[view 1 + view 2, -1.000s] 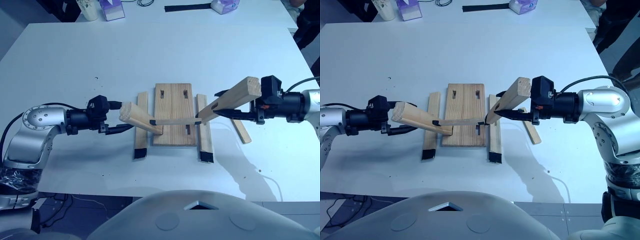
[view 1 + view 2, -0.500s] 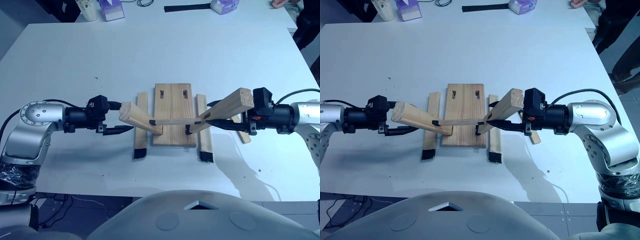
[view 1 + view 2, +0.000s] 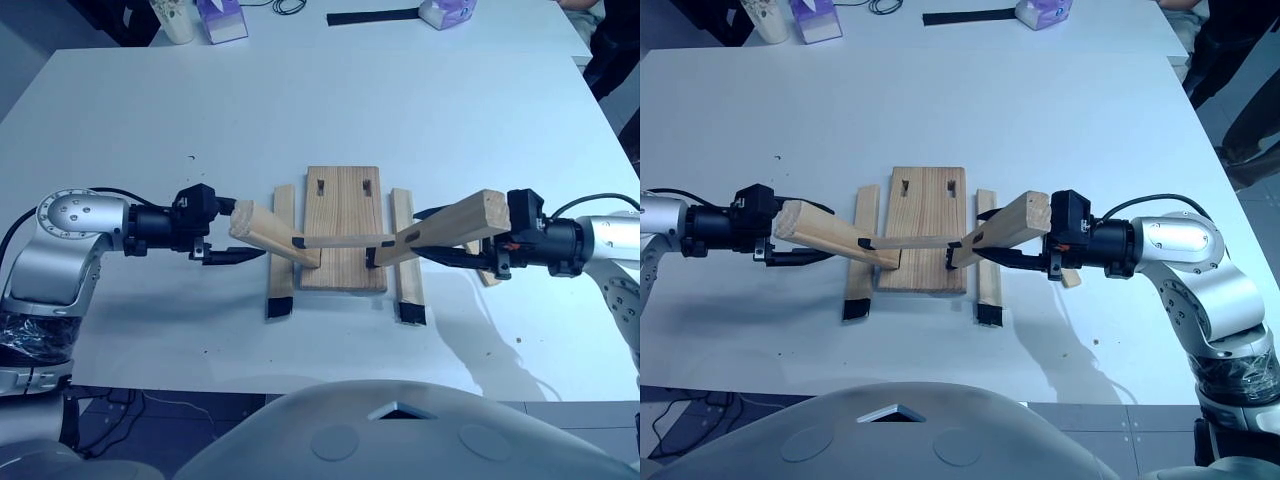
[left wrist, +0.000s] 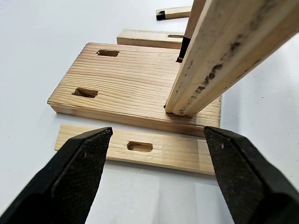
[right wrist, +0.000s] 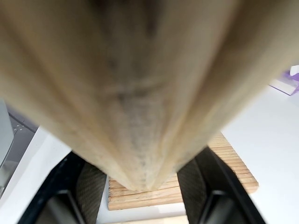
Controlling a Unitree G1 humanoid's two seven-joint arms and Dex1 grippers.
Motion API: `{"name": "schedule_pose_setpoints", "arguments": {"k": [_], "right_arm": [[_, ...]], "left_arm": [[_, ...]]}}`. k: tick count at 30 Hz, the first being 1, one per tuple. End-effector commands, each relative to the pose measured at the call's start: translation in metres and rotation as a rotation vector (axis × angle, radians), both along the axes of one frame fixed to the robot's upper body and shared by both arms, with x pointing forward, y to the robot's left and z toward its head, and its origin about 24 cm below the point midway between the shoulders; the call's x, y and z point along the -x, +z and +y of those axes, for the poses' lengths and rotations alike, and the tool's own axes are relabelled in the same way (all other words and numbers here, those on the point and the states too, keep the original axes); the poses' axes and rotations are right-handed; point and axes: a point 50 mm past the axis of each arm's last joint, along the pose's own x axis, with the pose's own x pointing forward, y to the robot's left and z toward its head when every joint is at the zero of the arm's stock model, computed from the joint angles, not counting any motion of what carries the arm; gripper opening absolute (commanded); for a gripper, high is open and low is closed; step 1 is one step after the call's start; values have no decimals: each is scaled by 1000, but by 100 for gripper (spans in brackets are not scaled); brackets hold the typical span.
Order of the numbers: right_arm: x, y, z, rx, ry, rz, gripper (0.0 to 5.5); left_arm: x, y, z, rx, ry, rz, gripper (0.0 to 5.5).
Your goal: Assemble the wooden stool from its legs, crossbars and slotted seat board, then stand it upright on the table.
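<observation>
Silver arms, black wrists — black cables

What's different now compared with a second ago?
The right gripper, shut on a pale wooden leg, swung the leg's raised outer end down, so it now slopes less steeply. The open left gripper, the other wooden leg, the thin crossbar joining them and the slotted seat board barely moved.

White table; tissue box, black strip behind.
</observation>
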Motion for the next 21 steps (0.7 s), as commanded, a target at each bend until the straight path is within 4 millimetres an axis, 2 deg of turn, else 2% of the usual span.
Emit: {"name": "schedule_pose_setpoints", "arguments": {"k": [1, 11, 21], "right_arm": [[-2, -17, -10, 111, -5, 85, 201], [-20, -28, -18, 129, -21, 92, 201], [-17, -33, -25, 187, 45, 139, 201]], "left_arm": [[2, -1, -1, -25, -24, 4, 364], [3, -2, -2, -27, -50, 10, 364], [1, -3, -6, -20, -64, 5, 364]]}}
